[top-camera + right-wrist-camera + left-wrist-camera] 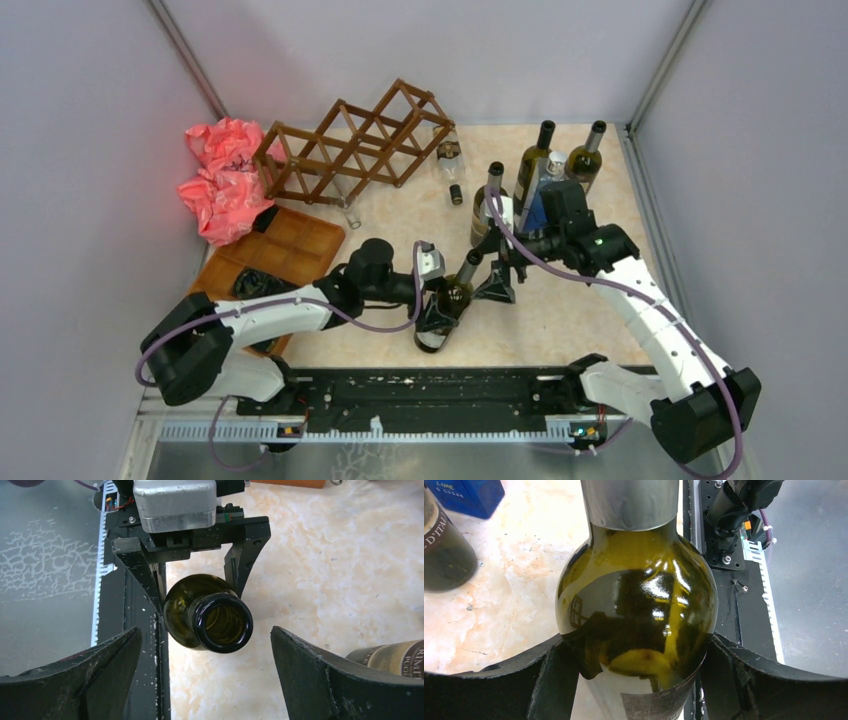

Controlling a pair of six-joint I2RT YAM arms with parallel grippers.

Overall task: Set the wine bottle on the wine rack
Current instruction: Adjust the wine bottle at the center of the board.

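The wine bottle (455, 293) is gripped round its body by the left end effector (436, 318) at 6 o'clock on the tabletop (560, 312). The right end effector (497, 283) is spread wide at its neck. Carrying to the wine rack (350, 150), at 11 o'clock, is judged still to be done.

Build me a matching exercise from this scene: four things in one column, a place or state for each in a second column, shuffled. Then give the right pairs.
Column one
1. wine bottle
2. wine rack
3. right gripper
4. pink crumpled wrap

Column two
A. open, facing the bottle's mouth
B. at the far side, behind the brown tray
C. clamped around its body by the left gripper
D. leftmost thing, beside the rack

Pairs: 1-C, 2-B, 3-A, 4-D
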